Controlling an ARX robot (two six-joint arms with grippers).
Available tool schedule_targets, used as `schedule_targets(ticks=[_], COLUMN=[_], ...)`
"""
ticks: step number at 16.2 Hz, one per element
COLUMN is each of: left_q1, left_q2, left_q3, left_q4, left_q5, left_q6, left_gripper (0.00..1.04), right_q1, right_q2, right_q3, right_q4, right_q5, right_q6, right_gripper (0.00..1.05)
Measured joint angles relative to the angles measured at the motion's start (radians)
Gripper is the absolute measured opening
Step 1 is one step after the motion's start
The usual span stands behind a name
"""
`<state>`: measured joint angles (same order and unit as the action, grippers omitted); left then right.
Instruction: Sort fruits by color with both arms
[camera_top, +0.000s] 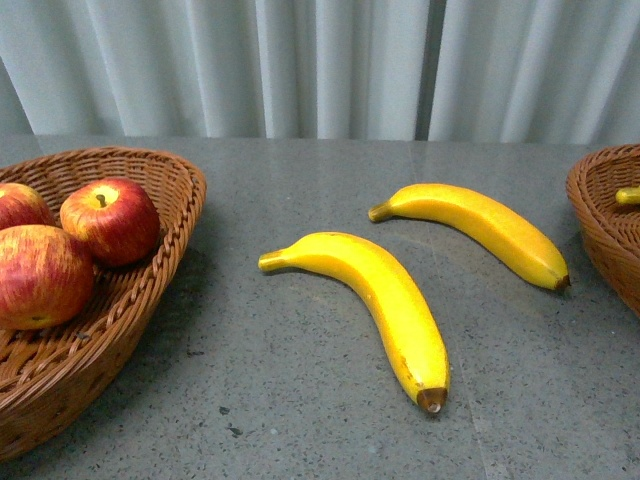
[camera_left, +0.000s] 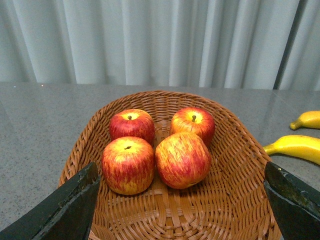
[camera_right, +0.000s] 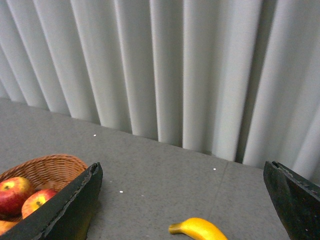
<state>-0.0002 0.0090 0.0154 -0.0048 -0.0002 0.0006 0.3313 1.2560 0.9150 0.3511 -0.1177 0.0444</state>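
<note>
Front view first: the brown woven wicker basket (camera_top: 150, 260) on my left has three round red apples streaked with yellow (camera_top: 112, 220) showing in it, and no apple lies loose on the grey speckled bench (camera_top: 250, 400). Two long curved yellow bananas lie out on the bench between the baskets, the nearer banana (camera_top: 385, 295) and the farther banana (camera_top: 480, 225), close together but apart. At the right edge there's a second wicker basket (camera_top: 600, 230) with a yellow tip (camera_top: 628, 196) poking out, which looks like a banana already in there. Neither arm is in this view.

Left wrist view: my left tool (camera_left: 181, 167) hangs over the apple basket, spread wide, with nothing in it. From here I count four apples packed together.

Right wrist view: my right tool (camera_right: 182, 166) is spread wide too, empty, up above the bench and facing the pale pleated curtain (camera_right: 175, 65). One banana end shows below it.

My guess: the red side is done, and two bananas are left to go in the right basket.
</note>
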Motion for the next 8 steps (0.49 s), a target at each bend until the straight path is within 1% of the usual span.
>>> schedule_targets(ticks=[2, 4, 7, 8], left_q1=[0.0, 0.0, 0.0, 0.0], left_q2=[0.0, 0.0, 0.0, 0.0], left_q3=[0.0, 0.0, 0.0, 0.0], left_q4=[0.0, 0.0, 0.0, 0.0], left_q5=[0.0, 0.0, 0.0, 0.0], left_q6=[0.0, 0.0, 0.0, 0.0], left_gripper=[0.98, 0.98, 0.98, 0.98], right_q1=[0.062, 0.122, 0.167, 0.175], right_q2=[0.063, 0.113, 0.238, 0.263], right_q3=[0.078, 0.1, 0.06, 0.054], right_q4=[-0.053, -0.137, -0.239, -0.263], right_q5=[0.006, 0.013, 0.06, 0.074], right_q6=[-0.021, -0.072, -0.204, -0.223], right_gripper=[0.98, 0.98, 0.98, 0.98])
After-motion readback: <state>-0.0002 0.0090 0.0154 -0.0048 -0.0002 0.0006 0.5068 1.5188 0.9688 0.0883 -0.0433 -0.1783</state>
